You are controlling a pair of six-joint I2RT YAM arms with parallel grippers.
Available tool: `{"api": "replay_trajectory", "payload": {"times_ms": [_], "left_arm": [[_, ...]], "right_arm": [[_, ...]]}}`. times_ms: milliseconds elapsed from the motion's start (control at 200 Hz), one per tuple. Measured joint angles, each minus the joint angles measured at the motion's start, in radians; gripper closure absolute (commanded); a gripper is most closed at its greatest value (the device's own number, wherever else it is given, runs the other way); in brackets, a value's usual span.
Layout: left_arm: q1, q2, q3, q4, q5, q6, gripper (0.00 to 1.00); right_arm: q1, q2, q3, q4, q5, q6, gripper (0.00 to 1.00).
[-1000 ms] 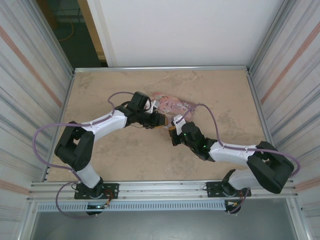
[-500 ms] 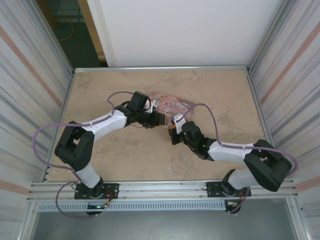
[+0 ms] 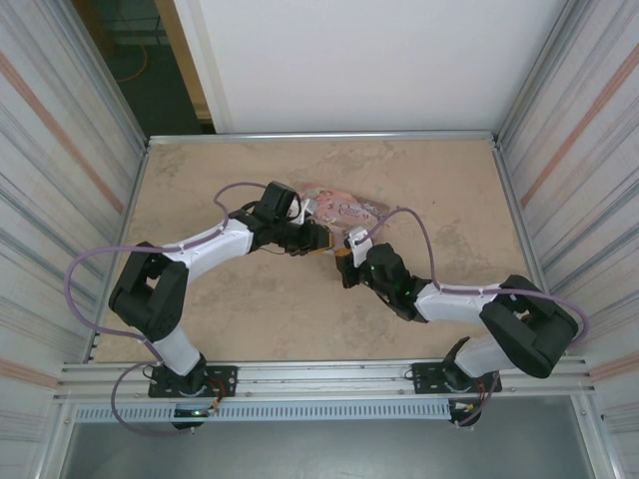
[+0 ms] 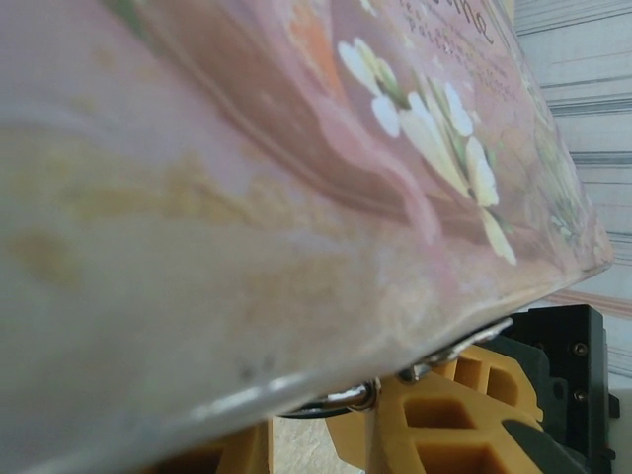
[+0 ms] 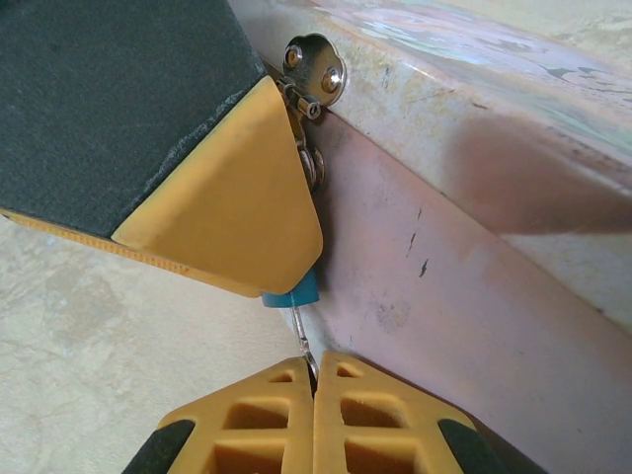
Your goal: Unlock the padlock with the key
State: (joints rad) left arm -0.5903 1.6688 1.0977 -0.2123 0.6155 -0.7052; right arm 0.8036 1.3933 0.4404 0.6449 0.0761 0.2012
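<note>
The right arm [image 3: 449, 299] has changed pose. Its elbow [image 3: 527, 334] has shifted slightly left and away from the near edge (toward the middle of the table [image 3: 250, 319]). The purple cable [image 3: 569, 309] looped over the elbow has moved with it.

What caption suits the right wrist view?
Right gripper pinches thin metal key under blue padlock held by left gripper beside pink tin.

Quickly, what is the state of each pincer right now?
Left pincer: closed on the tiny blue padlock with a pale metal shackle.
Right pincer: closed on the thin metal key.
</note>
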Motion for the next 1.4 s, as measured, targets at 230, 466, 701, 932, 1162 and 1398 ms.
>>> {"api": "replay_trajectory", "payload": {"times_ms": [230,466,701,932,1162,1398], "left_arm": [[0.002,0.000,0.006,0.000,-0.006,-0.011,1.00],[0.002,0.000,0.011,0.007,-0.006,-0.030,1.00],[0.002,-0.001,0.013,0.018,-0.007,-0.038,1.00],[0.014,-0.001,0.017,0.030,-0.006,-0.057,1.00],[0.015,-0.001,0.017,0.036,-0.014,-0.061,1.00],[0.016,-0.001,0.017,0.045,-0.014,-0.063,1.00]], "right_arm": [[-0.021,0.014,0.000,0.035,-0.032,0.000,1.00],[-0.054,0.014,0.001,0.048,-0.098,0.000,1.00],[-0.078,0.014,0.014,0.041,-0.139,0.000,1.00],[-0.097,0.035,0.055,0.018,-0.178,0.000,1.00],[-0.115,0.055,0.087,-0.002,-0.221,0.005,1.00],[-0.132,0.063,0.103,-0.004,-0.260,0.027,1.00]]}}
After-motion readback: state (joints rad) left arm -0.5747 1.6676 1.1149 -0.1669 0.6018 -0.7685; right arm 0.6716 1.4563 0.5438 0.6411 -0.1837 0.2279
